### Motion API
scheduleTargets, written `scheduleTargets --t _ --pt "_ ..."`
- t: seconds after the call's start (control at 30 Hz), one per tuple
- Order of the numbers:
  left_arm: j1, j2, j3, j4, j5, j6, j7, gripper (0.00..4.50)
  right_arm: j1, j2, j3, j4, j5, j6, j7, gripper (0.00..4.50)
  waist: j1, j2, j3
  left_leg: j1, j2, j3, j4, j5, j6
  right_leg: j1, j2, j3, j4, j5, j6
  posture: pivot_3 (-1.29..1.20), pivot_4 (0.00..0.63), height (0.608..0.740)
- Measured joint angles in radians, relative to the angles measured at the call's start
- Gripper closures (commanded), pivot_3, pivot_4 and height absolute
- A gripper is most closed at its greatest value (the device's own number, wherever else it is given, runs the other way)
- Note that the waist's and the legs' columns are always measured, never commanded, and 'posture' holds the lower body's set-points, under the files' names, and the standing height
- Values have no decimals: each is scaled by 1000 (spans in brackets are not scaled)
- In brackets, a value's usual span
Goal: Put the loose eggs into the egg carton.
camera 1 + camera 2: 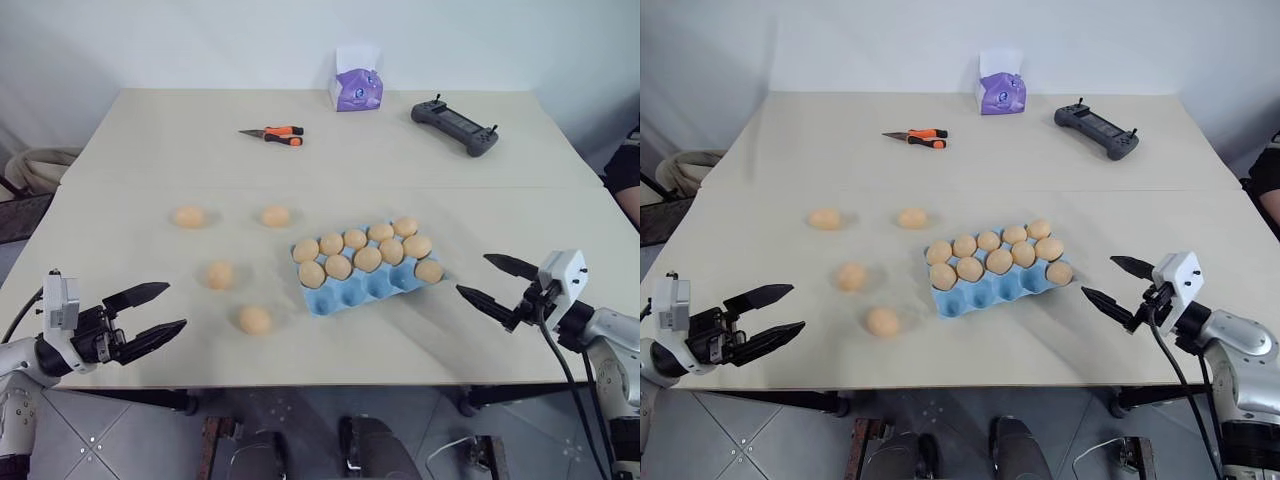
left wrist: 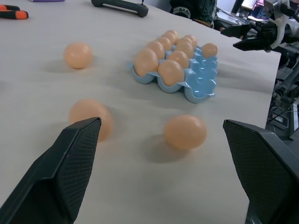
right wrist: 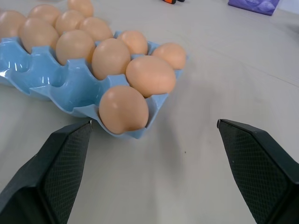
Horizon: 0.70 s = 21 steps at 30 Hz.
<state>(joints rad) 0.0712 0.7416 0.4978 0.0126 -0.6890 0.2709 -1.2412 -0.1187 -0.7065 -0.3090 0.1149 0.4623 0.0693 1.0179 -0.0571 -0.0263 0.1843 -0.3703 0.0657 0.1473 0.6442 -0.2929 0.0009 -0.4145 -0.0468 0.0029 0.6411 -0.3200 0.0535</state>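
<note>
Tissue box (image 1: 357,88) in head and wrist views; both tools (image 1: 147,315) (image 1: 497,282) spread, empty.

Tissue box (image 1: 357,88), black controller (image 1: 455,126) and orange-handled pliers (image 1: 274,135) lie apart.

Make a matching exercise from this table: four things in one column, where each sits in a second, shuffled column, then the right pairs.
Things:
1. egg carton
2. tissue box
3. cutter with the orange handle
4. black handheld controller

Places:
A. far edge of the table, near the middle
B. far right part of the table
C. near half of the table, between the two open grippers
D. far half of the table, left of the tissue box

Pairs: 1-C, 2-A, 3-D, 4-B
</note>
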Motion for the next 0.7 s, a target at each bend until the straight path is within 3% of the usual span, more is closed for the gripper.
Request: scheduleTargets --t 0.7 --pt "26 -5 -14 -65 9 24 66 47 -5 0 -12 -6 0 2 -6 0 -2 0 0 0 0 0 0 -1 -2 0 0 0 0 0 0 0 150 740"
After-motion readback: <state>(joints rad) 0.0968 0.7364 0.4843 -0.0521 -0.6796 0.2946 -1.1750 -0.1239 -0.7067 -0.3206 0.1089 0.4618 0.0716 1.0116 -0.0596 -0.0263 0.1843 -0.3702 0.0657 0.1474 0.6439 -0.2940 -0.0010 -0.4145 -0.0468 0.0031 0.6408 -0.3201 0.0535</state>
